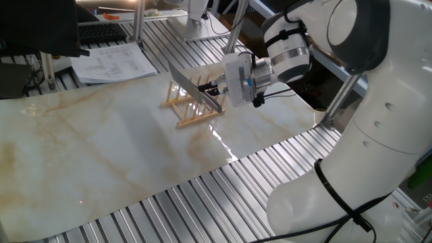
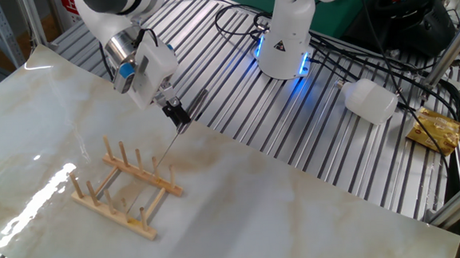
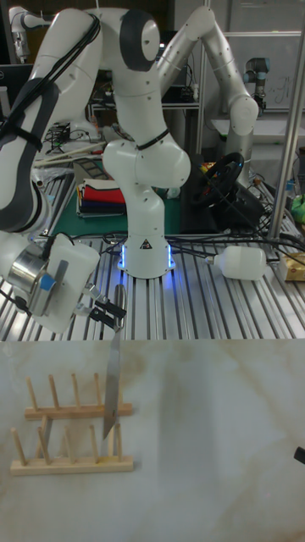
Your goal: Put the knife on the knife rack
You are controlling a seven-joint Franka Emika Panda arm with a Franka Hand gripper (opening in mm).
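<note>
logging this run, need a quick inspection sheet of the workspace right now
surface: marble-look board lying on a ribbed metal table.
job's things: knife held by its handle, blade slanting down above the knife rack, not yet between the pegs.
clutter: white plastic bottle and a yellow packet on the table; papers beyond the board.
tool: tool shut on the knife handle.
cables: black cables around the arm's base.
surroundings: second robot arm behind.
</note>
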